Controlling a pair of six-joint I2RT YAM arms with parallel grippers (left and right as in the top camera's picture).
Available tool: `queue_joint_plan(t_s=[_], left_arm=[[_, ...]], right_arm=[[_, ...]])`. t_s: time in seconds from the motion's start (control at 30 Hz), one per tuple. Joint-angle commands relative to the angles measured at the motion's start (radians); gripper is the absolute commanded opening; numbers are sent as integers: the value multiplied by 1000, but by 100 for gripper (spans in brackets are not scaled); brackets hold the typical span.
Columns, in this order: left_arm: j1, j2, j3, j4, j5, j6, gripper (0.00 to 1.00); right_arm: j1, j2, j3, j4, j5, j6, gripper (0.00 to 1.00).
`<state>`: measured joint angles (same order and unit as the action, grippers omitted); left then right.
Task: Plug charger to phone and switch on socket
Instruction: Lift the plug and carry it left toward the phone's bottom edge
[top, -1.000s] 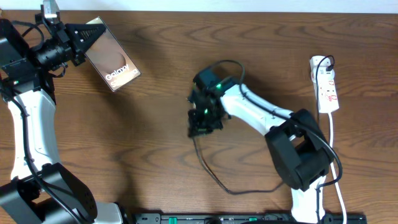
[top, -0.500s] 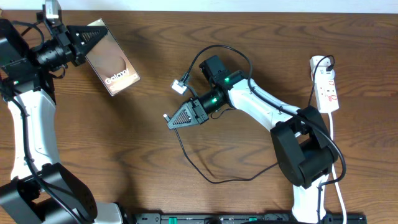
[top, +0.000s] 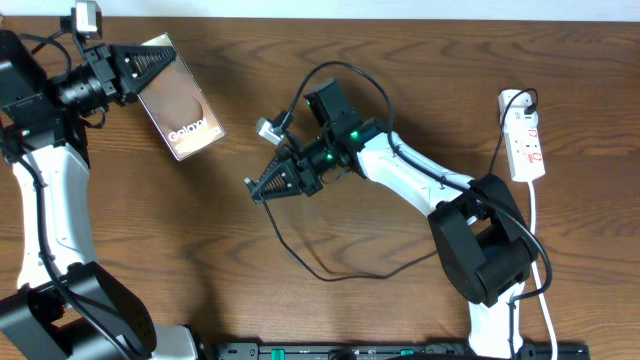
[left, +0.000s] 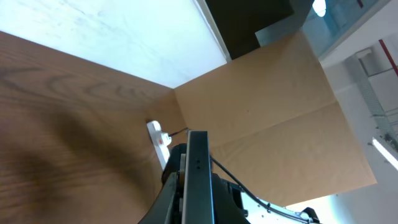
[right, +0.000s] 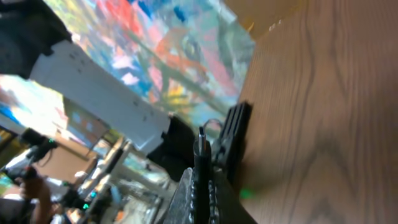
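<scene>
My left gripper is shut on the phone, holding it by its upper end above the table at the far left; its brownish screen with "Galaxy" text faces up. In the left wrist view the phone shows edge-on between the fingers. My right gripper is shut on the charger's black plug tip, lifted over the table's middle and pointing left. The thin black cable loops down behind it. The white socket lies at the right edge, a black plug in its top end.
The socket's white cord runs down the right side past the right arm's base. A black rail lies along the front edge. A cardboard wall stands at the table's right end.
My right gripper rose from the table with the plug tip, turned and swung left toward the phone. The cable trailed after it. My left gripper tilted the phone slightly.
</scene>
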<state>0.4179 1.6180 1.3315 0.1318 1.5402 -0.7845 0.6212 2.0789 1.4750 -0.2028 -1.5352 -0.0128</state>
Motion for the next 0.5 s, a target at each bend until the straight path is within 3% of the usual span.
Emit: queue_joint_plan(t_s=[0.0,0.2,0.47], left_arm=[[2,-4,2,6,31,11,7],[-21,-4,2,6,30,35,7],[-72,-4,2,6,6,80,7]], right_arm=[[5,3,15,124,-27,179,1],[7,3,15,443,-27,403,1],[16,3,15,666,-27,564,1]])
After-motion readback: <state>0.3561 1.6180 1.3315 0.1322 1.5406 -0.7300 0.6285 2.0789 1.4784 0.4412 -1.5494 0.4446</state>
